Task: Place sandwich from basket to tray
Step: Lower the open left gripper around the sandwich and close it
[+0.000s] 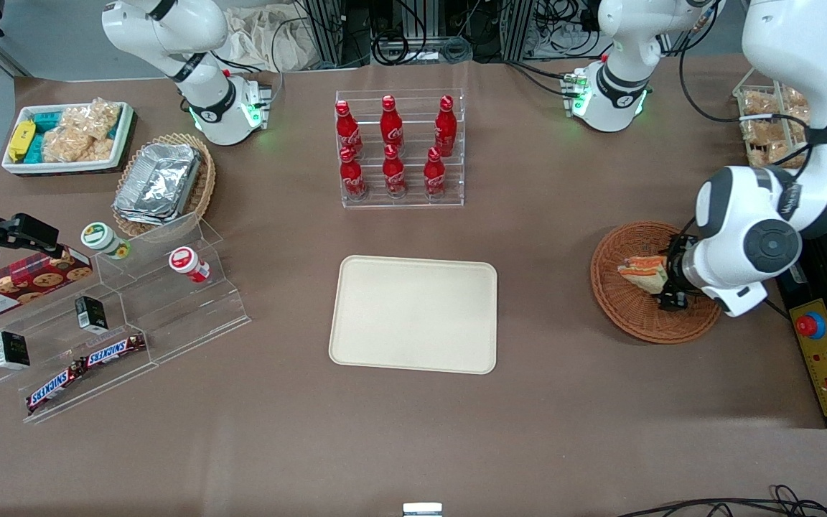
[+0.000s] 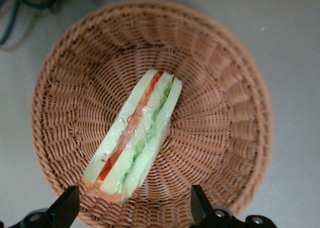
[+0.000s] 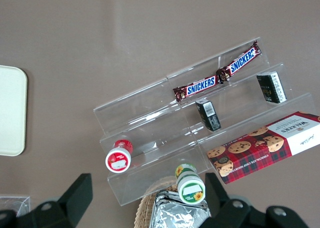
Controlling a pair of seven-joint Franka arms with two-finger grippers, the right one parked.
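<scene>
The wrapped sandwich [image 1: 642, 273] lies in the reddish-brown wicker basket [image 1: 622, 305] toward the working arm's end of the table. In the left wrist view the sandwich [image 2: 135, 135] lies diagonally in the basket [image 2: 225, 103], showing pale bread with red and green filling. My left gripper [image 1: 672, 283] hangs well above the basket and the sandwich. Its fingers [image 2: 66, 205] are spread wide, and the gripper [image 2: 132, 208] holds nothing. The cream-beige tray [image 1: 414, 313] lies flat at the table's middle.
A clear rack of red cola bottles [image 1: 399, 147] stands farther from the camera than the tray. A clear stepped shelf with Snickers bars [image 1: 87, 366], small jars and a cookie box sits toward the parked arm's end. A control box with a red button [image 1: 823, 352] lies beside the basket.
</scene>
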